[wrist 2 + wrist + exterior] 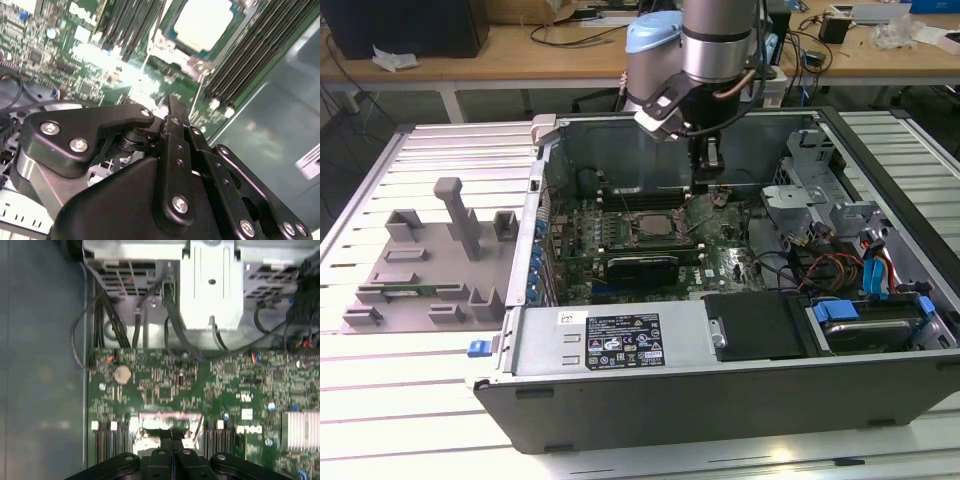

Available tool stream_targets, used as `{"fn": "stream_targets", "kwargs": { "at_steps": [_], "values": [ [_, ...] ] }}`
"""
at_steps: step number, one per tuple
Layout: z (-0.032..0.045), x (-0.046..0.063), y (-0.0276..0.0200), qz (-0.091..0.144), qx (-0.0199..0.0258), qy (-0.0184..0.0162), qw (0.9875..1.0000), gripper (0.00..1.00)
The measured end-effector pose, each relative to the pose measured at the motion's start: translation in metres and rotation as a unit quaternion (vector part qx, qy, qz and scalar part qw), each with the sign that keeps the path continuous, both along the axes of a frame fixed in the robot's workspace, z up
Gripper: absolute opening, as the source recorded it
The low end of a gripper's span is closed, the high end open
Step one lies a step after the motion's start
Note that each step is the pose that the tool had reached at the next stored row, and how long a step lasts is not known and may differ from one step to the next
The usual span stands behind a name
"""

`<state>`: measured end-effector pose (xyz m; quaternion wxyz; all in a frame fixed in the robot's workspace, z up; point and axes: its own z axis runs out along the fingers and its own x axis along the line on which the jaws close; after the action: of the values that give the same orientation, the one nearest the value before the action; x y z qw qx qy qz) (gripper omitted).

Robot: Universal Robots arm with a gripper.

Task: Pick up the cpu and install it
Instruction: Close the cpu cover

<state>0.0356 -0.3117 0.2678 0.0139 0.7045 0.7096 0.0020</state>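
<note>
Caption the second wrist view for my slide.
Shut gripper hovers over the green motherboard; the shiny cpu lies on the board beyond it, not held.

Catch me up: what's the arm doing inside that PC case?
The arm's gripper is down inside the open case, just above the motherboard. It looks shut and holds nothing. The cpu lies flat in the socket, a little apart from the fingertips. Whether it's latched, I can't tell.
</note>
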Motion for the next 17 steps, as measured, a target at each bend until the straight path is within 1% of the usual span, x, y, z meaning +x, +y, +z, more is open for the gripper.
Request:
{"fn": "stream_targets", "kwargs": {
  "at_steps": [2, 6, 9, 11, 13, 14, 16, 17],
  "values": [
    [0.0000, 0.012, 0.0000, 0.000, 0.0000, 0.0003, 1.0000, 0.11],
    [-0.0006, 0.024, 0.0000, 0.000, 0.0001, 0.0009, 1.0000, 0.11],
    [-0.0041, 0.030, -0.0001, -0.001, 0.0002, 0.0041, 1.0000, 0.11],
    [-0.0090, 0.035, -0.0001, -0.002, 0.0002, 0.0087, 1.0000, 0.11],
    [-0.0120, 0.038, -0.0001, -0.002, 0.0002, 0.0119, 0.9999, 0.11],
    [-0.0147, 0.038, -0.0001, -0.002, 0.0002, 0.0149, 0.9999, 0.11],
    [-0.0180, 0.039, -0.0001, -0.002, 0.0001, 0.0186, 0.9998, 0.11],
    [-0.0202, 0.039, -0.0001, -0.002, 0.0002, 0.0210, 0.9998, 0.11]
  ]
}}
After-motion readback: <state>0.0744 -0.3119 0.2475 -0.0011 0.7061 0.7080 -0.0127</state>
